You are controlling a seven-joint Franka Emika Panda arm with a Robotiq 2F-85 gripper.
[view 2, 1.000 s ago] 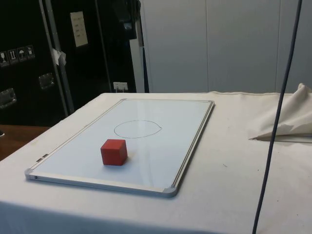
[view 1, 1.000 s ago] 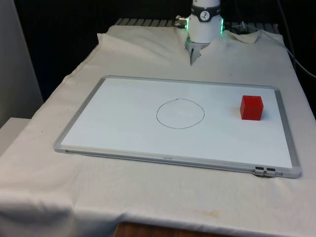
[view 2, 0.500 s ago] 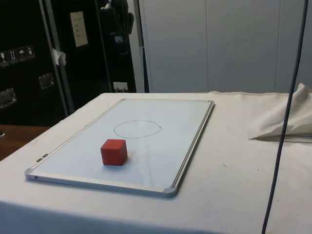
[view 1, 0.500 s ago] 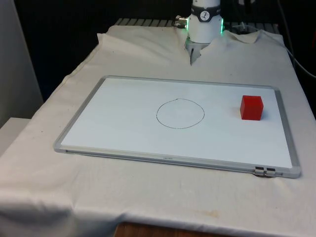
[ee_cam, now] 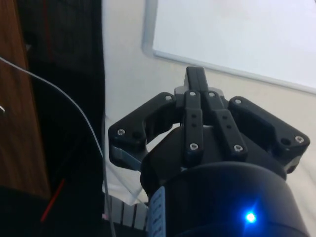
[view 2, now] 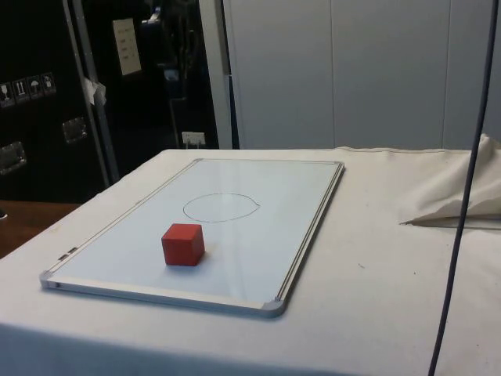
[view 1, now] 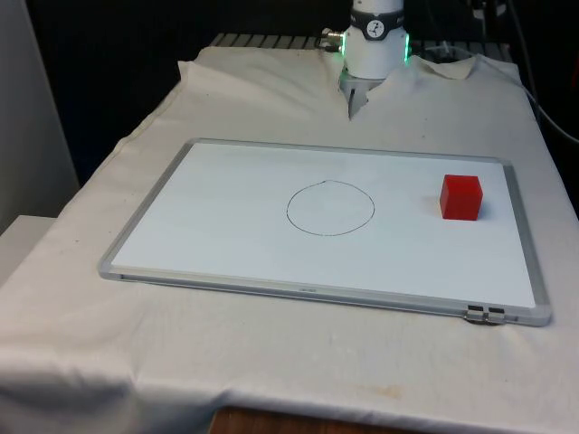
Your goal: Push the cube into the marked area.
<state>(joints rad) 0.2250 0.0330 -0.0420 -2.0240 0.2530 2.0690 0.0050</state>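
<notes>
Red cube (view 1: 461, 196) on whiteboard (view 1: 226, 226), well apart from circle (view 1: 330, 208). Gripper (ee_cam: 196, 79) fingers together. Approach cube's side opposite circle; push straight, low.

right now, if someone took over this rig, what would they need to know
Gripper: black two-finger gripper, fingers pressed together, holding nothing, above the white cloth beside a corner of the whiteboard.
Cube: the small red cube sits on the metal-framed whiteboard near its edge at the front view's right, apart from the marked area.
Marked area: a thin hand-drawn circle near the board's middle, with nothing inside.
Done: nothing yet; the cube is untouched.
Left: bring the gripper down behind the cube and push it toward the front view's left into the circle.
</notes>
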